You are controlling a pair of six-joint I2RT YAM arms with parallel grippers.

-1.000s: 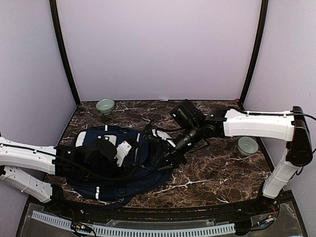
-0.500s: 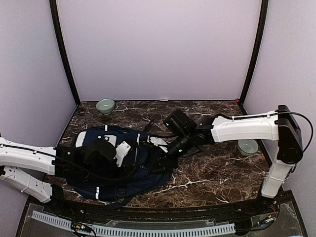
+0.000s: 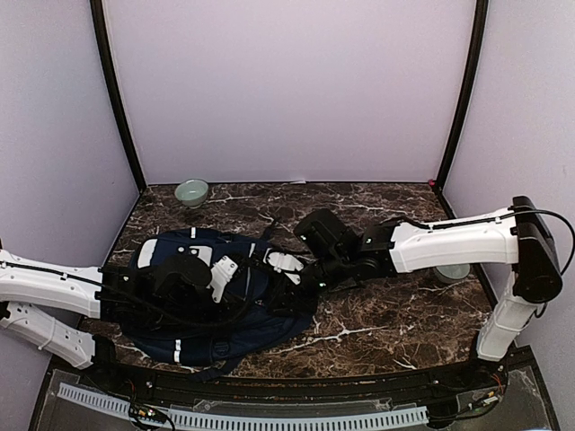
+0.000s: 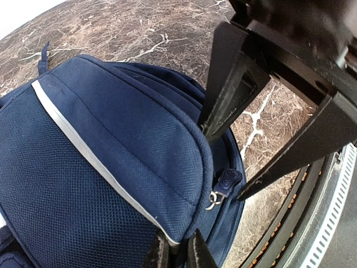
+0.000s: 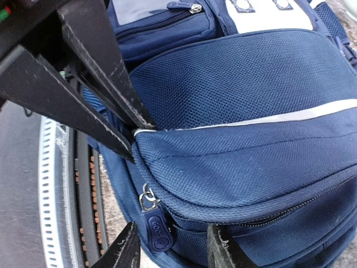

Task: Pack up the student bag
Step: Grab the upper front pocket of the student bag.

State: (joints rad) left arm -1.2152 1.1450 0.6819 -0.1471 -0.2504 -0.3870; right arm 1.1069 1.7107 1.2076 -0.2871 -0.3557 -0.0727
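On the marble table (image 3: 395, 323), the student bag (image 4: 100, 167) was pinched by the left gripper (image 4: 175, 245); the right gripper (image 5: 173, 237) was held wide.

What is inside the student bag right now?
Nothing inside shows. Only the outer navy fabric of the student bag is visible. The zip under its front flap looks closed, with its pull sitting inside the open right gripper. Any contents are hidden.
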